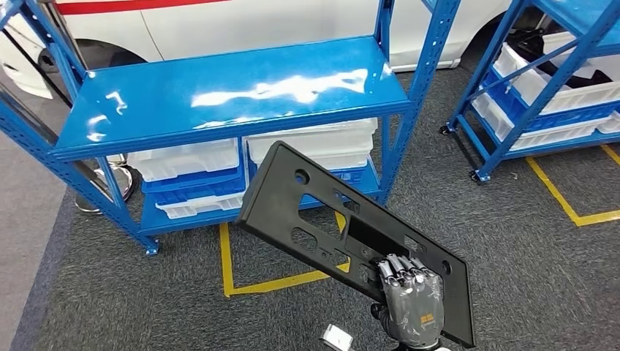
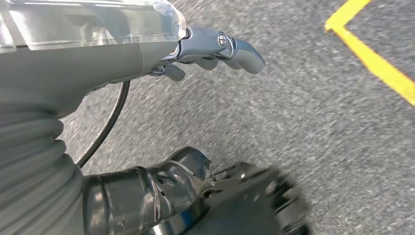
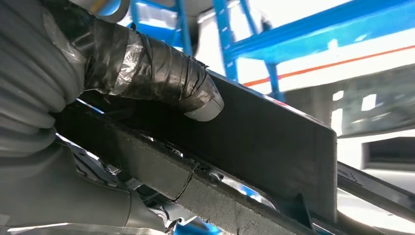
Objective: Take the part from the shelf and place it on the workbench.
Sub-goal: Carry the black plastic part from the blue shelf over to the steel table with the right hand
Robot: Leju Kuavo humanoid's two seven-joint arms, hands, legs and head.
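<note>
The part is a flat black plastic panel (image 1: 329,219) with several cut-outs, held tilted in the air in front of the blue shelf (image 1: 219,95). My right hand (image 1: 411,300) grips its near lower end, fingers curled over the top face. In the right wrist view the taped thumb (image 3: 161,73) presses on the panel's (image 3: 274,142) underside. My left hand (image 2: 122,58) hangs over the grey carpet with its fingers (image 2: 220,49) spread away from the thumb (image 2: 161,186) and nothing in it.
White bins (image 1: 311,142) sit on the blue shelf's lower levels. A second blue rack (image 1: 541,88) with bins stands at the right. Yellow tape (image 1: 227,263) marks the grey carpet. A white car (image 1: 219,22) stands behind the shelf.
</note>
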